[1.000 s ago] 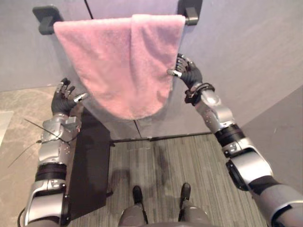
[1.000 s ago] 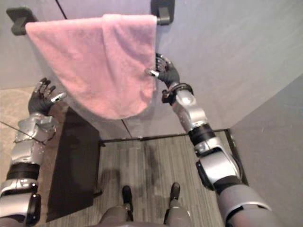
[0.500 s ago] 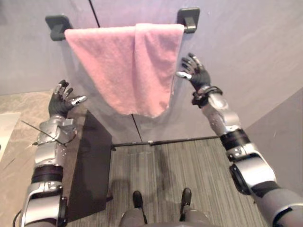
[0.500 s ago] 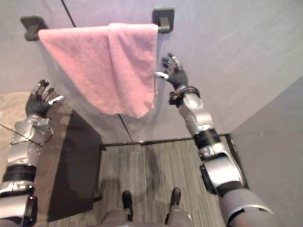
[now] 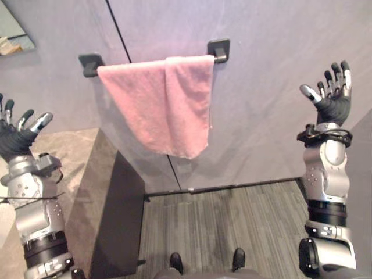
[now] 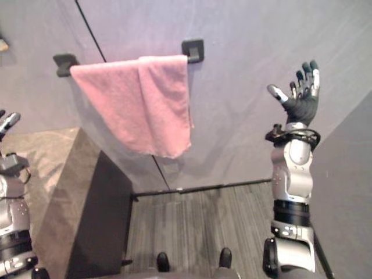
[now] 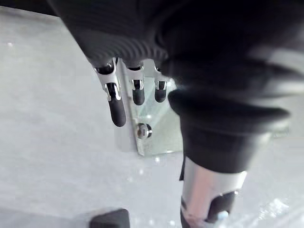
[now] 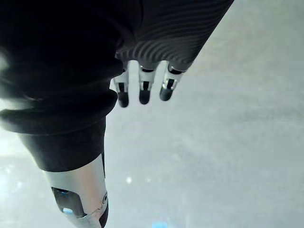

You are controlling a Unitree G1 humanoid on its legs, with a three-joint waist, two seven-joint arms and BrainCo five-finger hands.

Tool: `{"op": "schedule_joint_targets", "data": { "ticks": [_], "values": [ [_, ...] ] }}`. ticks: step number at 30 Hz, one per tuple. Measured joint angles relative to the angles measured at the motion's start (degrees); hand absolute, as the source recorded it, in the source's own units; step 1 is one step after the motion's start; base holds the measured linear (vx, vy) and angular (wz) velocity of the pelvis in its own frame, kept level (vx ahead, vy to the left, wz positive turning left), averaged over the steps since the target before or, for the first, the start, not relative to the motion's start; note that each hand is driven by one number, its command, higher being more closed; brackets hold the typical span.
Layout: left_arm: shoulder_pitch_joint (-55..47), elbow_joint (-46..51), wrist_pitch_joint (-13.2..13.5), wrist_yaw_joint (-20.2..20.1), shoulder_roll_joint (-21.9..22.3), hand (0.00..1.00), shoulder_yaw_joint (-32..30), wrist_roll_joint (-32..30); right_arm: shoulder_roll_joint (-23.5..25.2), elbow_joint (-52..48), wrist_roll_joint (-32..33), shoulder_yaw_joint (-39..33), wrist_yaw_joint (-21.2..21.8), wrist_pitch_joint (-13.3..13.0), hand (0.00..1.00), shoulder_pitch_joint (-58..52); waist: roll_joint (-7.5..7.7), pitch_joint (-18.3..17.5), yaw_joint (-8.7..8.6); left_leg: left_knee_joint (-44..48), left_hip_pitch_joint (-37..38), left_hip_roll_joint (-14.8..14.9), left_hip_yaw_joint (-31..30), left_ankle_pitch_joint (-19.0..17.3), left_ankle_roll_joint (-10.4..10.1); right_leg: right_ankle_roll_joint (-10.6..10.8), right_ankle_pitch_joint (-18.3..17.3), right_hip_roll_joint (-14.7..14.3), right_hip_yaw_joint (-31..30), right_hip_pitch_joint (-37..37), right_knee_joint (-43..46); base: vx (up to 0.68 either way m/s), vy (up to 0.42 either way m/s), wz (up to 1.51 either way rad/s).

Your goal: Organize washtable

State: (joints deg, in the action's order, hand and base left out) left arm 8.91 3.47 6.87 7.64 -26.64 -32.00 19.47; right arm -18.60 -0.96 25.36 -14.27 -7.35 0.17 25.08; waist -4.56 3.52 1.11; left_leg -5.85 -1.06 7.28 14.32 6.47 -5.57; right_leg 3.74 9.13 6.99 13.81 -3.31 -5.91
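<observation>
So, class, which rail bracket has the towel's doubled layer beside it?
The right bracket; the pink towel overlaps itself there, hanging single by the left bracket.

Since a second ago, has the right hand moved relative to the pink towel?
Yes. The right hand, then at the right edge of the pink towel, is now well to its right, open, past the rail bracket.
</observation>
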Motion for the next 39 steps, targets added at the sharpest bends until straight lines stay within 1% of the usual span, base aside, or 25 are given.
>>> {"op": "schedule_joint_targets", "data": {
  "ticks": [1, 2, 3, 4, 5, 7, 9, 10, 11, 12, 13, 16, 19, 21, 22, 24, 26, 28, 30, 32, 33, 34, 39],
  "values": [
    [-0.67, 2.3, 0.14, -0.16, -0.06, 0.0, 0.22, -0.01, -0.33, -0.86, 2.5, 2.69, 2.13, -0.1, 0.0, -0.68, 0.04, -0.23, -0.1, 0.0, 0.04, 0.02, 0.06, -0.01, 0.01, 0.0, 0.0, 0.0, -0.02, -0.02, -0.01, 0.0, 0.0, 0.0],
    [-0.93, 3.05, 0.17, -0.23, -0.18, 0.0, 0.5, -0.01, -0.72, -0.99, 3.6, 4.32, 3.0, -0.1, 0.0, -0.86, 0.05, -0.37, -0.17, 0.0, 0.06, 0.01, 0.07, -0.01, 0.01, 0.0, 0.0, 0.01, -0.02, -0.01, -0.01, -0.02, 0.002, -0.04],
    [-1.32, 3.7, 0.2, -0.86, -0.72, 0.0, 1.18, 0.0, -1.42, -1.01, 5.25, 6.71, 4.8, -0.02, 0.0, -0.86, 0.06, -0.56, -0.2, 0.0, 0.1, 0.01, 0.11, -0.02, 0.03, 0.01, 0.0, 0.01, -0.03, -0.02, -0.01, 0.0, 0.0, 0.0],
    [-1.63, 4.17, 0.2, -2.01, -2.21, 0.0, 3.15, 0.08, -2.84, -1.24, 7.01, 10.84, 7.21, 0.21, 0.0, -0.85, 0.12, -0.77, -0.07, 0.0, 0.07, 0.03, 0.09, -0.03, 0.06, 0.01, 0.0, 0.01, 0.0, 0.0, -0.01, 0.0, 0.0, 0.0],
    [-1.89, 4.45, 0.2, -3.74, -3.86, 0.0, 4.88, 0.16, -3.95, -1.58, 8.52, 13.55, 9.34, 0.41, 0.0, -0.85, 0.21, -0.86, 0.08, 0.0, 0.03, 0.05, 0.08, -0.04, 0.06, 0.01, 0.0, 0.01, 0.03, 0.0, -0.01, 0.0, 0.001, 0.03],
    [-3.24, 6.33, 0.21, -8.72, -8.79, 0.0, 9.41, 0.39, -5.77, -2.07, 11.37, 20.15, 14.59, 0.91, 0.0, -0.8, 0.63, -1.2, 0.29, 0.0, -0.05, 0.07, 0.08, -0.03, 0.06, 0.01, 0.01, 0.01, 0.08, -0.04, 0.0, 0.0, 0.0, 0.0],
    [-3.26, 6.86, 0.44, -11.57, -10.28, 0.0, 11.17, 1.35, -6.25, -2.04, 13.15, 23.58, 17.39, 1.57, 0.0, -0.63, 0.87, -1.35, 0.68, 0.0, -0.11, 0.02, 0.1, 0.04, -0.08, 0.03, 0.01, 0.06, 0.08, -0.1, 0.0, 0.0, 0.0, 0.0],
    [-3.25, 6.86, 0.46, -12.27, -10.45, 0.0, 11.64, 1.41, -6.69, -2.02, 13.84, 24.86, 17.94, 1.72, 0.0, -0.52, 0.91, -1.38, 1.07, 0.0, -0.11, -0.01, 0.11, 0.05, -0.09, 0.03, 0.01, 0.08, 0.07, -0.11, 0.01, 0.05, 0.005, 0.0],
    [-3.28, 6.74, 0.44, -13.94, -10.45, 0.0, 12.93, 2.78, -7.59, -1.44, 14.97, 27.94, 19.54, 2.6, 0.0, 0.1, 1.03, -1.44, 1.25, 0.0, -0.14, -0.07, 0.11, 0.05, -0.09, 0.03, 0.02, 0.12, 0.08, -0.15, 0.02, 0.05, 0.005, 0.0],
    [-3.27, 6.73, 0.44, -14.09, -10.46, 0.0, 13.58, 3.17, -7.89, -0.71, 15.07, 28.95, 20.04, 2.72, 0.0, 0.67, 1.05, -1.46, 1.3, 0.0, -0.15, -0.07, 0.11, 0.06, -0.09, 0.04, 0.01, 0.13, 0.09, -0.15, 0.03, 0.04, 0.003, 0.0],
    [-3.27, 6.71, 0.43, -14.4, -10.45, 0.0, 14.24, 3.63, -8.06, 0.22, 15.09, 29.94, 20.2, 2.81, 0.0, 1.43, 1.07, -1.47, 1.34, 0.0, -0.16, -0.07, 0.1, 0.06, -0.08, 0.04, 0.02, 0.13, 0.09, -0.15, 0.03, 0.0, 0.0, 0.0],
    [-2.95, 6.22, 0.41, -16.43, -10.58, 0.0, 18.73, 6.06, -8.57, 4.7, 16.83, 35.39, 20.66, 3.08, 0.0, 7.19, 1.08, -1.47, 1.46, 0.0, -1.04, -0.07, 0.04, 0.1, -0.04, 0.05, 0.04, 0.1, 0.08, -1.06, 0.09, 0.01, 0.0, 0.0],
    [-1.46, 4.14, 0.25, -17.2, -11.18, 0.0, 22.15, 8.21, -8.66, 5.76, 16.96, 38.8, 21.34, 3.27, 0.0, 10.4, 1.08, -1.47, 1.51, 0.0, -2.26, -0.07, 0.0, 0.38, 0.18, 0.04, 0.15, 0.09, 0.09, -2.23, 0.22, 0.0, 0.0, 0.0],
    [1.78, 0.41, -0.08, -17.74, -13.24, 0.0, 26.11, 9.75, -8.53, 8.45, 17.36, 41.35, 21.37, 3.39, 0.0, 12.91, 1.16, -1.44, 1.9, 0.02, -3.5, -0.05, -0.22, 0.48, 0.04, -0.04, 0.92, 0.09, -0.03, -3.31, 0.22, 0.01, 0.001, 0.02],
    [3.48, -1.46, -0.28, -17.75, -14.17, 0.0, 27.97, 10.3, -7.96, 10.25, 17.37, 41.89, 21.24, 3.62, 0.0, 13.96, 1.27, -1.48, 2.23, 0.03, -4.25, -0.06, -0.29, 0.53, 0.01, -0.19, 1.16, 0.08, -0.05, -4.13, 0.23, 0.0, 0.0, 0.0],
    [5.38, -3.28, -0.44, -17.78, -14.66, 0.0, 29.82, 11.39, -7.41, 12.27, 17.39, 42.0, 21.05, 3.69, 0.0, 14.99, 1.37, -1.44, 2.84, 0.04, -5.25, -0.09, -0.37, 0.64, 0.09, -0.24, 1.64, 0.07, -0.07, -5.26, 0.24, 0.03, 0.003, -0.02],
    [7.0, -4.85, -0.47, -18.25, -14.71, 0.0, 30.61, 11.87, -7.1, 13.7, 17.38, 42.31, 20.9, 3.7, 0.0, 16.23, 1.49, -1.39, 2.86, 0.32, -6.25, -0.13, -0.86, 0.92, 0.29, -0.31, 1.73, 0.07, -0.05, -6.03, 0.25, 0.05, 0.008, 0.07],
    [10.02, -7.8, -0.57, -18.91, -16.17, 0.0, 33.17, 12.65, -6.11, 14.67, 17.37, 42.42, 20.17, 3.69, 0.0, 18.93, 1.93, -1.04, 2.82, 0.4, -7.52, -0.13, -1.38, 1.29, 0.25, -0.39, 1.83, 0.02, 0.12, -7.07, 0.25, 0.05, 0.01, 0.08],
    [12.15, -9.37, -1.02, -18.9, -16.53, 0.0, 34.81, 12.76, -5.14, 16.86, 17.37, 42.97, 19.82, 3.69, 0.0, 22.12, 2.32, -0.7, 2.83, 0.42, -8.1, -0.13, -1.43, 1.29, 0.25, -0.42, 1.88, 0.01, 0.11, -7.61, 0.25, 0.01, 0.005, 0.02],
    [14.6, -10.43, -1.09, -18.86, -16.59, 0.0, 35.4, 13.73, -4.81, 17.73, 17.36, 43.62, 19.73, 3.66, 0.0, 25.2, 2.86, 0.36, 2.85, 0.43, -8.64, -0.13, -1.44, 1.29, 0.25, -0.5, 2.07, 0.01, 0.11, -8.13, 0.24, 0.0, 0.0, 0.0],
    [16.32, -11.3, -1.18, -18.8, -16.82, 0.0, 36.06, 13.89, -4.42, 17.74, 17.36, 43.62, 19.53, 3.65, 0.0, 26.64, 2.99, 1.48, 2.84, 0.44, -8.75, -0.15, -1.5, 1.3, 0.25, -0.57, 2.16, 0.03, 0.16, -8.19, 0.24, 0.0, 0.0, 0.0],
    [17.46, -12.07, -1.37, -18.8, -16.97, 0.0, 36.54, 14.0, -3.79, 17.74, 17.36, 43.63, 19.17, 3.65, 0.0, 27.52, 3.09, 1.8, 2.85, 0.44, -9.35, -0.2, -1.49, 1.3, 0.25, -0.58, 2.25, 0.07, 0.13, -8.8, 0.24, 0.0, 0.0, 0.0],
    [22.46, -15.4, -1.56, -18.56, -16.97, 0.0, 37.03, 14.69, -2.86, 20.59, 17.35, 43.59, 17.49, 3.64, 0.0, 30.26, 3.01, 3.57, 2.87, 0.45, -10.94, -0.24, -1.71, 1.92, 0.61, -0.77, 2.49, 0.07, 0.3, -10.24, 0.25, 0.01, 0.006, 0.01]
  ]
}}
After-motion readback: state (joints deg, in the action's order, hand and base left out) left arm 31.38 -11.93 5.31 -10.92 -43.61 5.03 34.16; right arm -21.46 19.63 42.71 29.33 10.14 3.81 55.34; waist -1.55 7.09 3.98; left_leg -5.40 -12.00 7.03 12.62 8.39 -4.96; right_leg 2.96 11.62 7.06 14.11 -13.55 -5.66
